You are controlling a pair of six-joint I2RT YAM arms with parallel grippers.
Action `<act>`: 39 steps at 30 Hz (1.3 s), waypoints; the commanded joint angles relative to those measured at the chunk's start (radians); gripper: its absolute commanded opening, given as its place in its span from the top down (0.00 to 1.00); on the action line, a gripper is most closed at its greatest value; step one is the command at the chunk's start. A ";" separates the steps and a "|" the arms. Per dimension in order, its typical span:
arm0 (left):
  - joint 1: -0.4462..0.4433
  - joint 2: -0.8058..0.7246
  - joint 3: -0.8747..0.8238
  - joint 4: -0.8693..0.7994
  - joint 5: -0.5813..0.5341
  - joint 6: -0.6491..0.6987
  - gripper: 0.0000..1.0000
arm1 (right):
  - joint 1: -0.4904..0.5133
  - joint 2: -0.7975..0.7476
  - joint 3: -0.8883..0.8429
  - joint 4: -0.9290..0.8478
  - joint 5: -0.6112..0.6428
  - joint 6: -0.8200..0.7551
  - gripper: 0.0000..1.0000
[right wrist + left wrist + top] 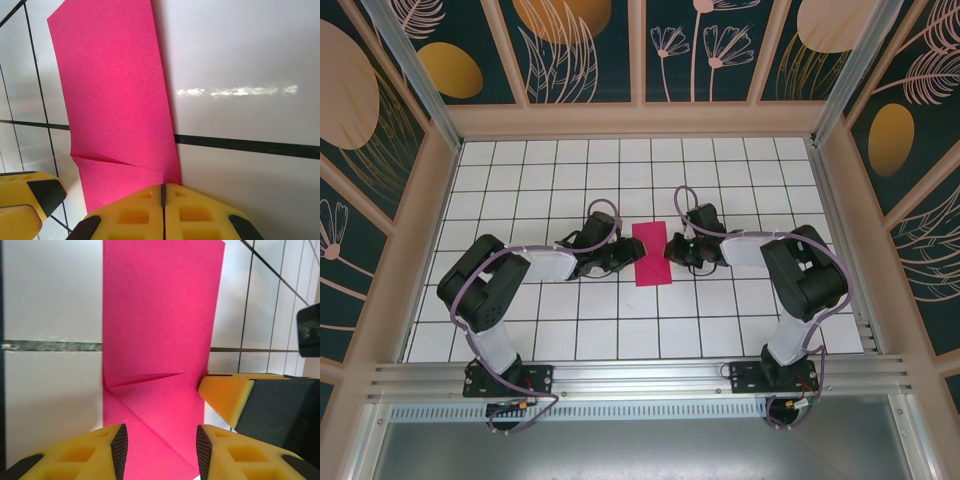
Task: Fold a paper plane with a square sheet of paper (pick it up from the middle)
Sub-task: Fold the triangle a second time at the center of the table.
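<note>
The square sheet of paper (651,254) is magenta-pink and lies on the white grid table, folded into a narrow upright rectangle. A diagonal crease and a small folded flap show at its near end (160,390). My left gripper (161,450) hovers over the paper's left edge (625,255). It is open, with flat paper between its ribbed pads (120,447). My right gripper (162,189) is shut, its joined tips meeting the paper's right edge (672,250). Its yellow tip (225,395) also appears in the left wrist view. A paper plane is out of view.
The white gridded table (740,320) is boxed in by wooden-framed patterned walls (640,120) at the back and sides. An aluminium rail (640,375) runs along the near edge by the arm bases. The left gripper's fingertip (45,192) shows in the right wrist view.
</note>
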 commanded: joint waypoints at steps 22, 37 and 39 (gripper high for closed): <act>-0.053 -0.090 -0.065 -0.105 -0.067 -0.141 0.49 | 0.099 -0.060 -0.119 0.041 -0.079 0.328 0.91; -0.066 -0.069 -0.051 -0.091 -0.053 -0.171 0.44 | 0.101 -0.056 -0.124 0.032 -0.072 0.326 0.91; -0.066 -0.040 -0.040 -0.086 -0.045 -0.168 0.44 | 0.101 -0.060 -0.127 0.028 -0.072 0.324 0.91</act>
